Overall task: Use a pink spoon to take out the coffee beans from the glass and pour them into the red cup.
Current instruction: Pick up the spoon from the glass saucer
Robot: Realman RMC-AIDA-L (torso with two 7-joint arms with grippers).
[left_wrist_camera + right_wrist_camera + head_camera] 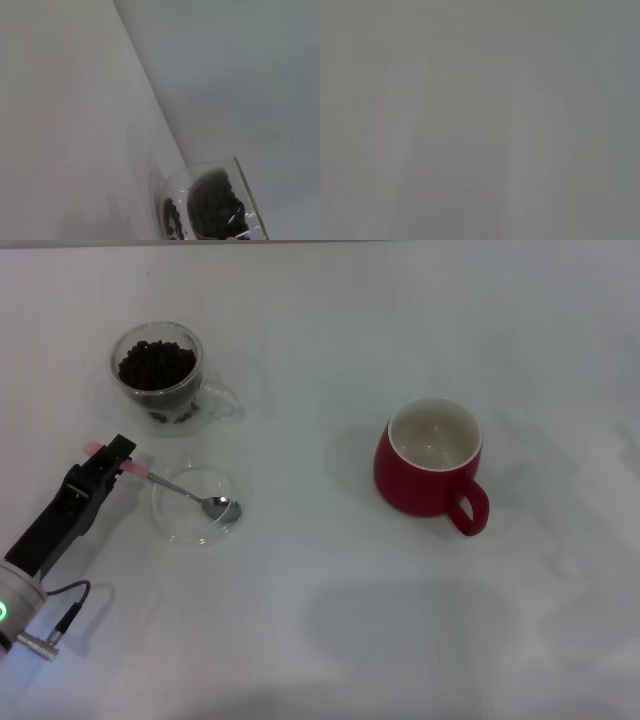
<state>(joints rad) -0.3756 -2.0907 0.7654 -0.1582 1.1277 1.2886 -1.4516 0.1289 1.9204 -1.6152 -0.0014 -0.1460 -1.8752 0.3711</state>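
Left gripper fingers closing around the slim pink-handled metal spoon, its bowl beyond them in the flat clear dish; no dark coffee beans yet moved from the clear handled glass to the empty squat red cup.

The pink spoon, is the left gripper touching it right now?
Not yet. In the head view the left gripper is still closing around the pale handle end of the pink spoon, with pink showing on both sides of its fingers, while the spoon's bowl rests in the clear dish.
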